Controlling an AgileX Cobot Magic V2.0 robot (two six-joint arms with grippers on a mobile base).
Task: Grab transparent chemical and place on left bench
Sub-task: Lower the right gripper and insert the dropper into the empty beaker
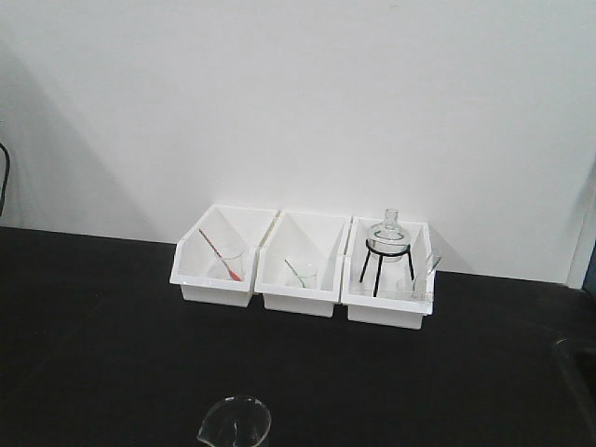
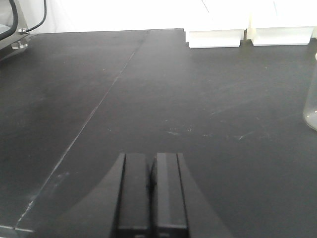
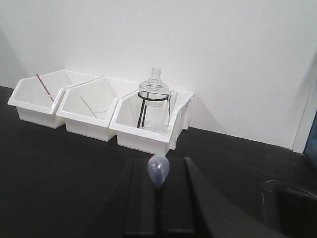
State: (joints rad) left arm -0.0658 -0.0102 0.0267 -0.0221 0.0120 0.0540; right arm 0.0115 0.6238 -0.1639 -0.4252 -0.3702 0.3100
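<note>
Right wrist view shows the right gripper (image 3: pixel 158 184) closed on the clear pipette (image 3: pixel 158 169). Its soft, faintly bluish bulb stands out past the two fingertips, and the thin stem runs back between the fingers. The pipette is held in the air over the bench (image 3: pixel 59 168), in front of the right bin (image 3: pixel 143 141) and apart from it. It does not touch the black top.

Left wrist view shows the left gripper (image 2: pixel 151 159) low over the bench, its two fingers pressed together with nothing between them. A piece of clear glass (image 2: pixel 312 99) shows at the right edge of this view; I cannot tell what vessel it is.

Front view shows three white bins in a row against the white wall (image 1: pixel 298 93). The left bin (image 1: pixel 214 291) holds a small beaker with the red pipette (image 1: pixel 220 255) leaning in it. The middle bin (image 1: pixel 298 303) holds a beaker with the green pipette (image 1: pixel 294 273). In the right bin, a round flask (image 1: pixel 387 231) sits on a black tripod (image 1: pixel 377 270), with more small glassware beside it. At the bottom edge, the rim of one more beaker (image 1: pixel 233 421) is visible, well apart from the bins.
</note>
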